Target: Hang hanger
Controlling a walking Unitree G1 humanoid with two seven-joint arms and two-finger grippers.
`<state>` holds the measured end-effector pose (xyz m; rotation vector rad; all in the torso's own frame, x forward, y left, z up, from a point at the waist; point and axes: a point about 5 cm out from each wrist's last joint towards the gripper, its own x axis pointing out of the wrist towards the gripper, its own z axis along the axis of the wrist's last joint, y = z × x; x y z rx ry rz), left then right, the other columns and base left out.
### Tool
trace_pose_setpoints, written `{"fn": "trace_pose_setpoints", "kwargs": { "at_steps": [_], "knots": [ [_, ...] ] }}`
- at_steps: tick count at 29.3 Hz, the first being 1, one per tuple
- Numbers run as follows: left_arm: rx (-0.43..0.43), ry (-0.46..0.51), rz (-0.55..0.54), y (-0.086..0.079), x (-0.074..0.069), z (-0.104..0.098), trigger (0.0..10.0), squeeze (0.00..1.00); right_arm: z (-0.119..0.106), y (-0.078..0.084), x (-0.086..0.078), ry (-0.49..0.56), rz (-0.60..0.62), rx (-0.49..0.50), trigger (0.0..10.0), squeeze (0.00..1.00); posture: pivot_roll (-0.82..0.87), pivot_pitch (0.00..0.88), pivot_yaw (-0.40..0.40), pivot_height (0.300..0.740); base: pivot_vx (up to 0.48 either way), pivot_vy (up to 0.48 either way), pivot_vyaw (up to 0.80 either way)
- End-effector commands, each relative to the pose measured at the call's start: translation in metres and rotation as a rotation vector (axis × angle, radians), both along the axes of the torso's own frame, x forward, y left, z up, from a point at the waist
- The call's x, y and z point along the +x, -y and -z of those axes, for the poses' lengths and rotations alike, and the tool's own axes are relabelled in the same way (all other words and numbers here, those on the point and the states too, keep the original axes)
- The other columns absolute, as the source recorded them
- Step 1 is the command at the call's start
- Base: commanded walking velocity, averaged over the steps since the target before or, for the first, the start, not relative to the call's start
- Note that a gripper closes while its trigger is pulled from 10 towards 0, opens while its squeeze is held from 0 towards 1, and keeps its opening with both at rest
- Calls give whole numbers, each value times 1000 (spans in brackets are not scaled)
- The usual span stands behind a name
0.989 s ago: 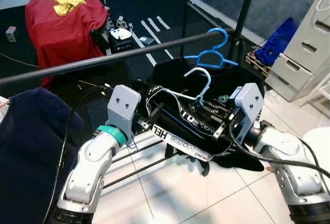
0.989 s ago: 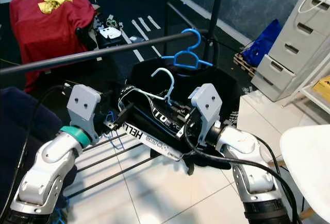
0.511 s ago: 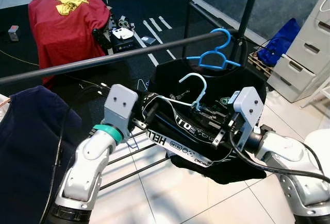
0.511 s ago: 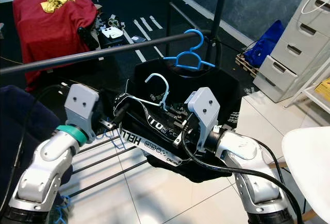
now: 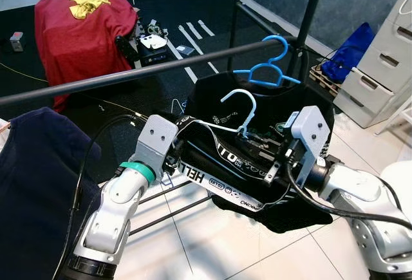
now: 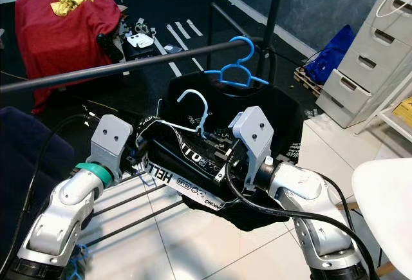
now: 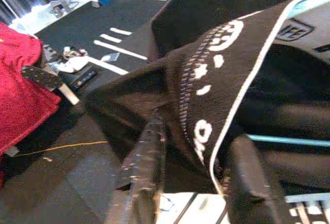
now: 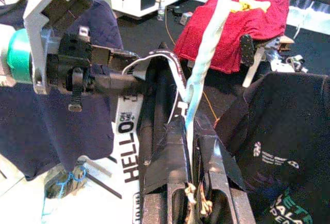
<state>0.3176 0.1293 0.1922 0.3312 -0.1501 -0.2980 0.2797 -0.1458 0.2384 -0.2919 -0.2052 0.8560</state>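
A pale blue hanger point(image 5: 241, 104) carries a black garment point(image 5: 222, 164) with white lettering, held below the black rail point(image 5: 129, 74). My right gripper point(image 8: 192, 131) is shut on the hanger's neck just under the hook, seen also from the head at right gripper point(image 5: 259, 145). My left gripper point(image 5: 181, 153) is open around the garment's left shoulder; in its wrist view the fabric lies between the fingers point(image 7: 147, 154). The hook stands upright, short of the rail and a little lower. A second blue hanger point(image 5: 267, 67) with a black T-shirt point(image 5: 309, 103) hangs on the rail at the right.
A navy garment point(image 5: 35, 177) hangs at the left. The rack's uprights point(image 5: 309, 16) and floor bars point(image 5: 174, 209) stand ahead. A red cloth-covered shape point(image 5: 80, 22) lies behind, white drawers point(image 5: 386, 55) and a blue bag point(image 5: 347, 51) at right, a white tabletop point(image 6: 386, 209) near right.
My left gripper has come in toward the right one, bunching the garment. The hanger sits slightly higher and closer to the rail than a second ago.
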Motion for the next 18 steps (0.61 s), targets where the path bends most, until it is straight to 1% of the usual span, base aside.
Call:
{"fn": "trace_pose_setpoints", "kwargs": {
  "at_steps": [1, 2, 4, 5, 6, 7, 8, 9, 10, 11, 13, 14, 15, 16, 17, 18],
  "knots": [
    [18, -22, -20, -4, 1, 7, 0, 0, -3, -1, -4, 9, -19, 5, 10000, 0, -194, 150, 87, 740, 0, 0, 0],
    [34, -20, -28, -8, 0, 6, 0, 0, -1, 0, -5, 5, -16, -11, 10000, 0, -196, 150, 90, 740, 0, 0, 0],
    [34, -20, -28, -8, 0, 6, 0, 0, -1, 0, -5, 5, -16, -11, 10000, 0, -196, 150, 90, 740, 0, 0, 0],
    [45, -15, -37, -13, 0, 4, 0, 0, 2, 2, -5, 0, -10, -35, 10000, 0, -194, 151, 91, 740, 0, 0, 0],
    [45, -15, -37, -13, 0, 4, 0, 0, 2, 2, -5, 0, -10, -35, 10000, 0, -194, 151, 91, 740, 0, 0, 0],
    [67, -5, -66, -26, 1, -1, 0, 0, 9, 5, -6, -17, -7, -77, 10000, 0, -188, 152, 92, 740, 0, 0, 0],
    [67, -5, -66, -26, 1, -1, 0, 0, 9, 5, -6, -17, -7, -77, 10000, 0, -188, 152, 92, 740, 0, 0, 0],
    [86, 5, -90, -35, 2, -6, 0, 0, 14, 7, -7, -33, -12, -110, 10000, 0, -184, 152, 92, 740, 0, 0, 0],
    [86, 5, -90, -35, 2, -6, 0, 0, 14, 7, -7, -33, -12, -110, 10000, 0, -184, 152, 92, 740, 0, 0, 0],
    [95, 14, -104, -41, 3, -9, 0, 0, 18, 7, -10, -46, -28, -134, 10000, 0, -185, 152, 92, 740, 0, 0, 0],
    [95, 14, -104, -41, 3, -9, 0, 0, 18, 7, -10, -46, -28, -134, 10000, 0, -185, 152, 92, 740, 0, 0, 0],
    [98, 20, -112, -42, 5, -11, 0, 0, 20, 5, -13, -57, -56, -148, 10000, 0, -187, 154, 94, 740, 0, 0, 0],
    [98, 20, -112, -42, 5, -11, 0, 0, 20, 5, -13, -57, -56, -148, 10000, 0, -187, 154, 94, 740, 0, 0, 0],
    [97, 25, -114, -39, 6, -12, 0, 0, 20, 2, -17, -68, -91, -159, 10000, 0, -188, 155, 94, 740, 0, 0, 0],
    [97, 25, -114, -39, 6, -12, 0, 0, 20, 2, -17, -68, -91, -159, 10000, 0, -188, 155, 94, 740, 0, 0, 0],
    [109, 23, -119, -35, 7, -10, 0, 0, 19, 0, -20, -68, -122, -167, 10000, 0, -191, 158, 95, 740, 0, 0, 0]
  ]
}}
